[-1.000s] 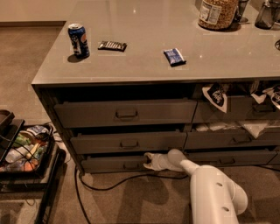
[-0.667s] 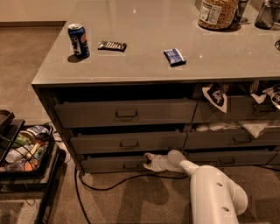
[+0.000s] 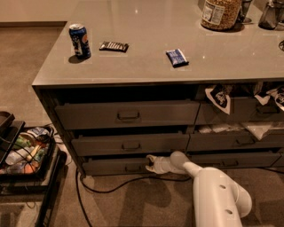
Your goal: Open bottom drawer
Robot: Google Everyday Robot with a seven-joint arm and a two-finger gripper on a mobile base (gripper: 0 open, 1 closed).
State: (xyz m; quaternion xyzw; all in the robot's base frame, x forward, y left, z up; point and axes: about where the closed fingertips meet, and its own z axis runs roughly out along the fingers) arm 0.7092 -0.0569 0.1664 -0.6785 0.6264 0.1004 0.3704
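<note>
Gripper (image 3: pixel 150 163): pale, low near the floor, right up against the front of the bottom drawer (image 3: pixel 104 166), just right of its pull (image 3: pixel 132 168); whether it is clamped or loose cannot be told.
Arm (image 3: pixel 215 195): smooth, white and rounded, reaching in from the lower right; thick at the near end, narrowing to a round joint behind the gripper.
Bottom drawer: lowest and slimmest dark grey front of the left stack, flat and matte, with a dark gap along its top edge.
Pull: small and rectangular, at the middle of that front.
In the way: a black cable (image 3: pixel 116 185) curves over the floor just below the drawer front and runs under the arm.
Drawers above: middle drawer (image 3: pixel 128 144) and taller top drawer (image 3: pixel 128 115), the same grey, each with a larger pull and shadow above its front.
Right stack: more grey drawers (image 3: pixel 233 139) beside the gripper, with snack bags (image 3: pixel 218 95) sticking out of the upper ones.
Counter (image 3: pixel 146 26): a glossy, pale grey flat slab.
On the counter: a blue can (image 3: pixel 80 41) upright near the left corner, a dark wrapped bar (image 3: pixel 113 46) near it, a blue packet (image 3: pixel 177 57) lying flat towards the middle, a clear jar (image 3: pixel 220 12) at the back.
Left side: a black cart (image 3: pixel 52 170) holding mixed bottles and packets, well apart from the gripper.
Floor: beige carpet (image 3: pixel 133 208).
</note>
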